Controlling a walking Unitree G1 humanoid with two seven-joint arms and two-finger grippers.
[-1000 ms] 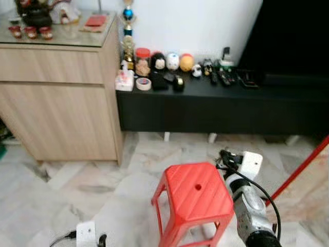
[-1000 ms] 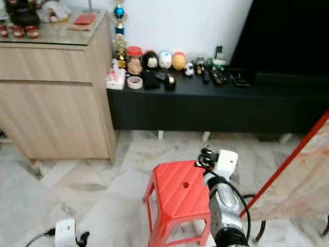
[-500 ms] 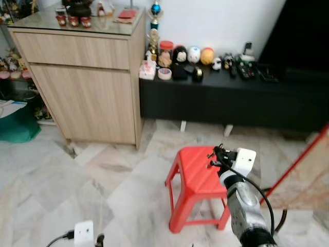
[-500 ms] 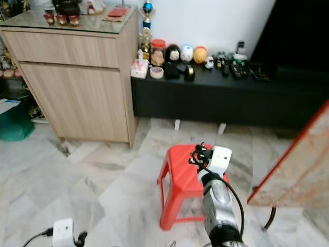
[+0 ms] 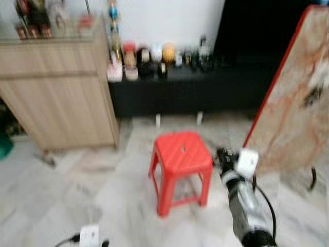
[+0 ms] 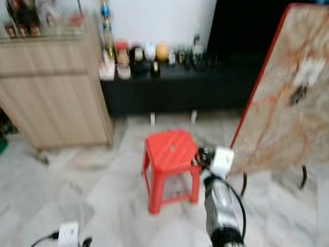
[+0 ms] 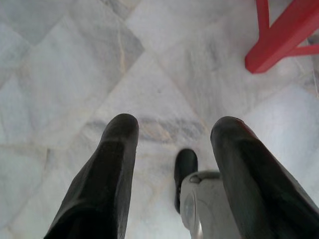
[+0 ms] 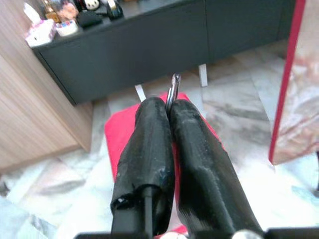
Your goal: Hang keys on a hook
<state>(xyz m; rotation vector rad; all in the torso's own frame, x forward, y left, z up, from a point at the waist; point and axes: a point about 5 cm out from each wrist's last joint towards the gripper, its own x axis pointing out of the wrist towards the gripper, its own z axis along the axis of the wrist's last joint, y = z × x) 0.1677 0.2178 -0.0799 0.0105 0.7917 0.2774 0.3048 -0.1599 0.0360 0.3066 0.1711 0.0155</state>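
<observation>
Right wrist view: right gripper closed tight on keys, metal ring sticking out between fingertips, above red stool. Left gripper hanging low beside red stool, fingers spread apart, holding nothing, over marble floor.
</observation>
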